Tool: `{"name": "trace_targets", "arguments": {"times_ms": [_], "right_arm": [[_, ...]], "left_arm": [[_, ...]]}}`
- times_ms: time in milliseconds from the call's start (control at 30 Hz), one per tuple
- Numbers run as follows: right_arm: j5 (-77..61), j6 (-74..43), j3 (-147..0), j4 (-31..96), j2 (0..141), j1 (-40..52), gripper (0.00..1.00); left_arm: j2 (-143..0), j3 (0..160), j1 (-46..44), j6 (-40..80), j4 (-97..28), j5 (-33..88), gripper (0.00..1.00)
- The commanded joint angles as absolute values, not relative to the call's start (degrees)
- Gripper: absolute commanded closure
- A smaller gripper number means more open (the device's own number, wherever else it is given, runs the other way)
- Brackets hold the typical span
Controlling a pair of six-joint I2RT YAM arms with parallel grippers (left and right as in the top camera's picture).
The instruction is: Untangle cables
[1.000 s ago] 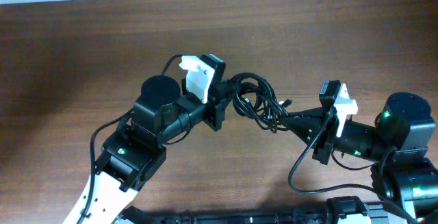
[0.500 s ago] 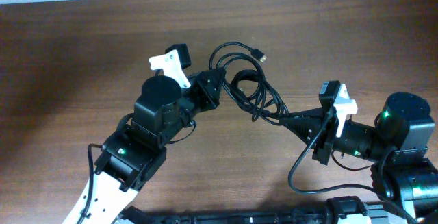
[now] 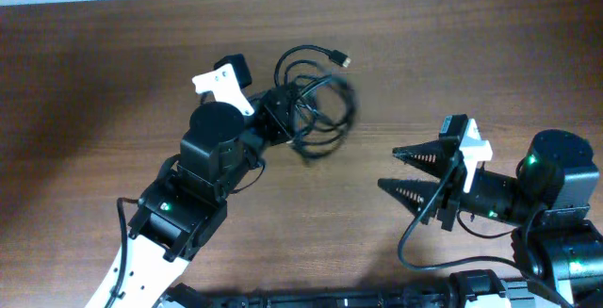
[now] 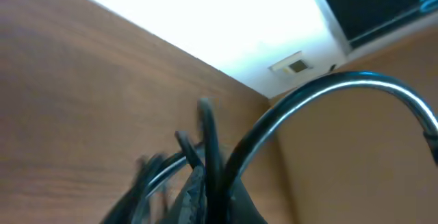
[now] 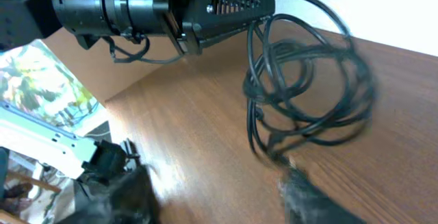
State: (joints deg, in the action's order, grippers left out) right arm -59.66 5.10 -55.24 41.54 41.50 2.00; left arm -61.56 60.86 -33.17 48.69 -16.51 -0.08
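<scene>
One table (image 3: 94, 82). Two arms, left arm (image 3: 179, 214) and right arm (image 3: 551, 190). Two grippers: left gripper (image 3: 287, 110), right gripper (image 3: 387, 169). One tangled bundle of cables (image 3: 311, 96); the number of cords cannot be told. One plug (image 3: 342, 60) shows, far side.

Matte black left arm (image 3: 212, 148) with white lower link (image 3: 141, 261); matte black right arm (image 3: 556, 171); white plastic wrist brackets (image 3: 474, 143), green lights (image 3: 530, 159), ribbed black tool fingers (image 3: 421, 157).

Brown wood-grain table (image 3: 85, 72)
</scene>
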Motion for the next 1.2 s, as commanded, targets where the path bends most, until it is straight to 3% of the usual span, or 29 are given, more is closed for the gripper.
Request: {"name": "trace_targets", "arguments": {"times_ms": [0, 300, 533, 633, 700, 800, 833, 900, 1000, 1033, 1067, 1100, 1133, 1167], "right_arm": [[-60.8, 5.5, -55.9, 41.4, 41.1, 1.8, 0.23], [-45.4, 5.6, -55.9, 41.3, 41.1, 1.8, 0.18], [-41.5, 6.9, -55.9, 41.3, 41.1, 1.8, 0.16], [-47.2, 6.9, -55.9, 40.9, 41.1, 1.8, 0.17], [-54.0, 6.9, -55.9, 39.9, 41.1, 1.8, 0.26], [-58.0, 6.9, -55.9, 39.5, 41.1, 1.8, 0.52], [-58.8, 6.9, -55.9, 39.5, 41.1, 1.8, 0.62], [-60.3, 6.8, -55.9, 39.5, 41.1, 1.8, 0.95], [-60.2, 6.8, -55.9, 39.6, 41.1, 1.8, 0.96], [-60.2, 6.8, -55.9, 39.6, 41.1, 1.8, 0.96], [-60.2, 6.8, -55.9, 39.6, 41.1, 1.8, 0.96], [-59.6, 6.8, -55.9, 39.6, 41.1, 1.8, 0.96], [-59.1, 6.8, -55.9, 39.3, 41.1, 1.8, 0.96], [-58.5, 6.7, -55.9, 38.9, 41.1, 1.8, 0.96]], "left_arm": [[-61.1, 61.6, -32.8, 27.5, -15.9, 0.7, 1.0], [-61.1, 61.6, -32.8, 1.3, -12.4, 40.4, 1.0], [-61.1, 61.6, -32.8, -3.1, -10.6, 54.8, 1.0], [-61.1, 61.6, -32.8, -3.1, -10.4, 55.3, 1.0], [-61.1, 61.6, -32.9, -3.1, -8.9, 56.8, 1.0], [-61.1, 61.6, -33.6, -3.1, -7.2, 56.8, 0.99], [-61.1, 61.6, -34.1, -3.1, -6.4, 56.8, 0.99], [-61.2, 61.6, -35.1, -3.1, -6.0, 55.2, 0.94], [-61.2, 61.6, -35.2, -3.1, -6.0, 53.6, 0.95], [-61.2, 61.6, -35.1, -3.1, -6.0, 53.5, 0.92], [-61.2, 61.6, -35.1, -3.1, -6.0, 53.5, 0.77], [-61.2, 61.6, -35.1, -3.1, -6.0, 53.6, 0.35], [-61.2, 61.6, -35.1, -3.1, -6.3, 53.6, 0.22], [-61.2, 61.6, -35.1, -3.1, -6.5, 53.6, 0.0]]}}
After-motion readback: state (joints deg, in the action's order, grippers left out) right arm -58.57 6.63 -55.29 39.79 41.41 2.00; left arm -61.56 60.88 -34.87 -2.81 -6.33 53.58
